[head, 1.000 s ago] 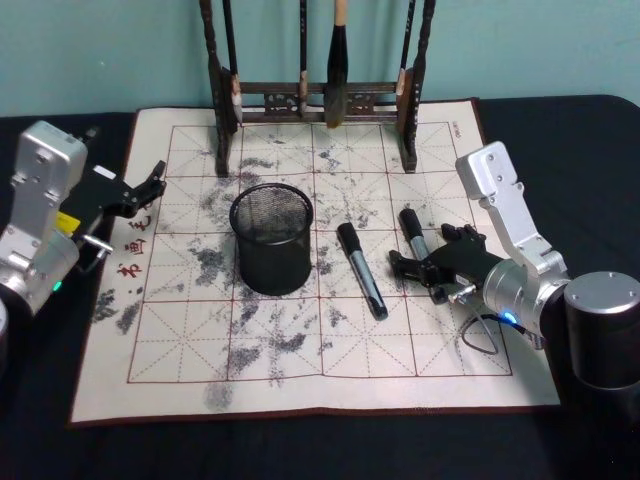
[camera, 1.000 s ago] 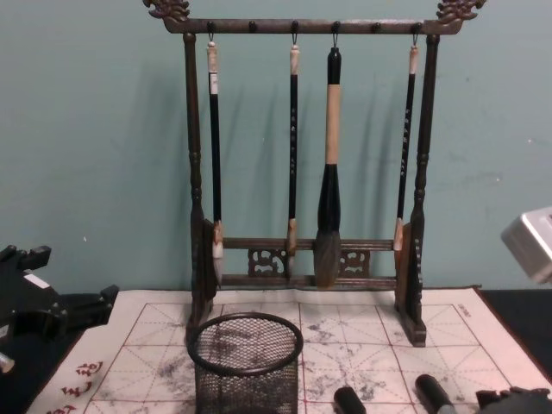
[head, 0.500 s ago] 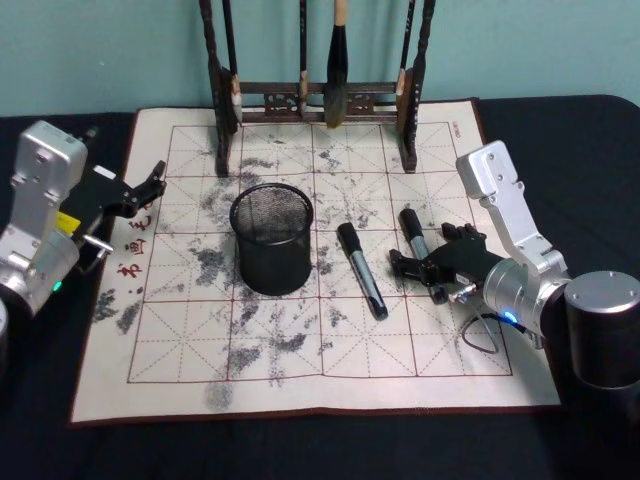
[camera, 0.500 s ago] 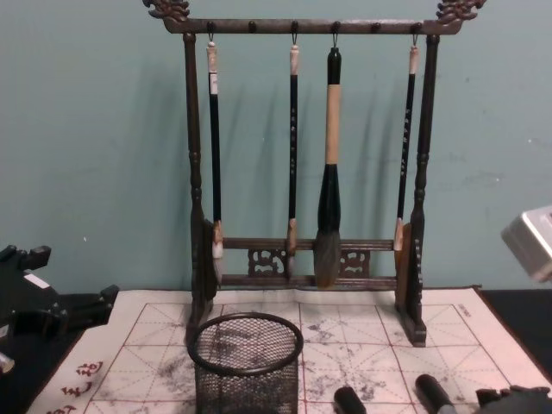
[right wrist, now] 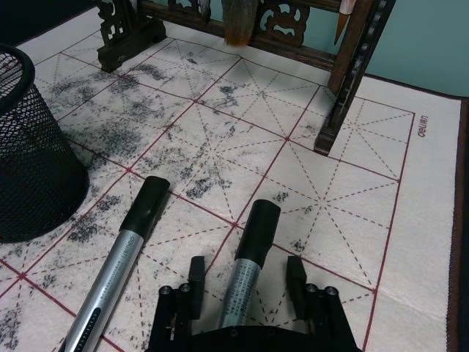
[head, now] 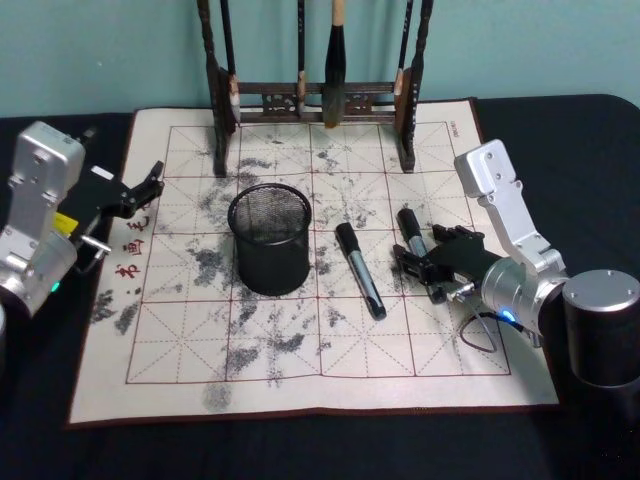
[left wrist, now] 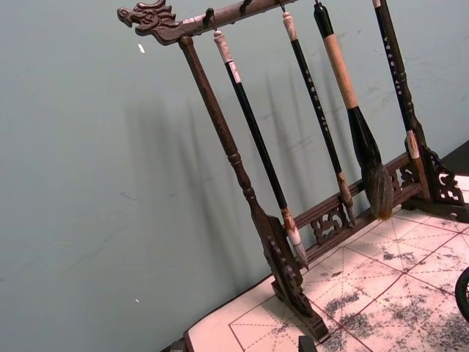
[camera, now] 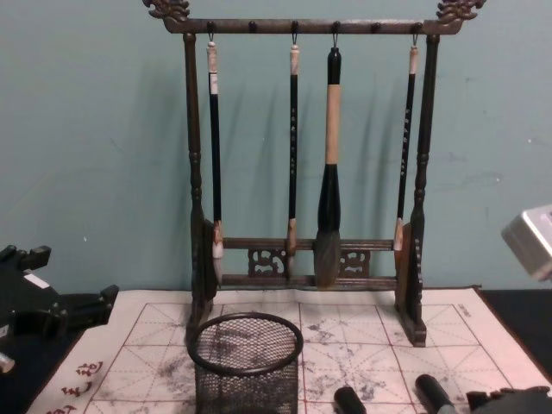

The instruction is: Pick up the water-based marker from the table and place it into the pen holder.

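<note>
Slight closing of right gripper (head: pixel 420 252) since a second ago, still in place over its water-based marker (head: pixel 409 226). Fingers (right wrist: pixel 294 270) spread wide to either side of the barrel, gripping nothing; touching it or just clear, cannot tell. Marker flat on the mat on the table (head: pixel 600 130), just right of a second marker (head: pixel 360 272), both right of the pen holder (head: pixel 270 245) and outside it. Red "deli" (right wrist: pixel 421 130) printed at the mat's edge; red characters (head: pixel 130 245) down its left margin, not legible; small print on both barrels unreadable. Rear of the straddled marker hidden under the gripper. Both caps cut off at the chest view's lower edge. Left gripper (head: pixel 150 182) parked at the mat's left edge, fingers apart, empty.
</note>
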